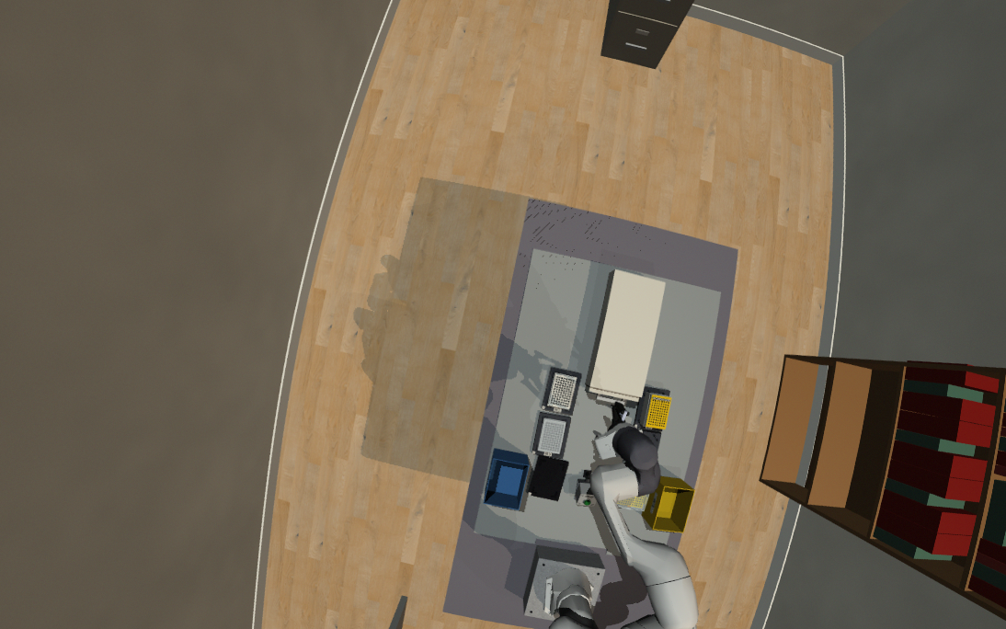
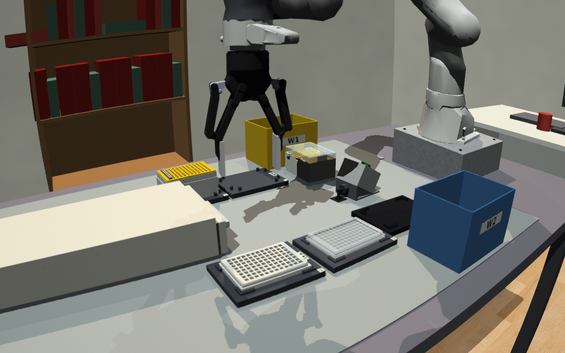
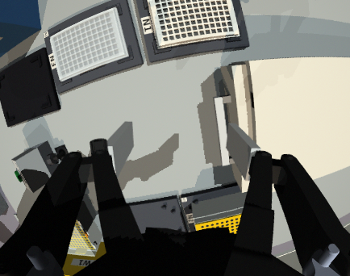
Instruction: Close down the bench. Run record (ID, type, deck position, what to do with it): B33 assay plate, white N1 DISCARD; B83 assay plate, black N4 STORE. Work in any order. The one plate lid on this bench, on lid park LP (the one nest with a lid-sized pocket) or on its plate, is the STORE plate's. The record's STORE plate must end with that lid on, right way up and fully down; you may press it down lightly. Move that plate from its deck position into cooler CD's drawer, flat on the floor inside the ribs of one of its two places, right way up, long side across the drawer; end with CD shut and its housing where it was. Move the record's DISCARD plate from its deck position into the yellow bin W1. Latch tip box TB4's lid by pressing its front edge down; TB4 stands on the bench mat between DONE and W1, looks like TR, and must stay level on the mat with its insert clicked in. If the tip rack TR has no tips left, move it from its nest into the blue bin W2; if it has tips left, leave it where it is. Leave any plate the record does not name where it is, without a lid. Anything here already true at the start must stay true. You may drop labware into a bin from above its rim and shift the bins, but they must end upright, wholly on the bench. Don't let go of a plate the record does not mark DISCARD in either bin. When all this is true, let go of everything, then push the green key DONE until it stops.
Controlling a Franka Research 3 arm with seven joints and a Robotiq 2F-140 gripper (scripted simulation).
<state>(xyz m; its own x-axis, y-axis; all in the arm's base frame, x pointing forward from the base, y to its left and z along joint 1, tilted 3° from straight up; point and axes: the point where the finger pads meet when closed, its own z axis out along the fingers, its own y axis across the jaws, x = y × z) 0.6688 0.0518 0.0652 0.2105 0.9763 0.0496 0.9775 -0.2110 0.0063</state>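
Note:
My gripper is open and empty. It hangs over the mat beside an empty dark nest at the front end of the cream cooler CD, whose drawer looks shut. In the wrist view the fingers stand wide apart over the mat. The white plate sits in its nest, also in the wrist view. Beside it a clear plate or lid sits on a nest. A flat black piece lies next to the blue bin W2. I cannot tell whether it is a plate.
The tip rack TR with a yellow top stands left of the empty nest. Tip box TB4 with a clear lid stands before the yellow bin W1. The grey DONE block is beside it. The robot base is at the back right.

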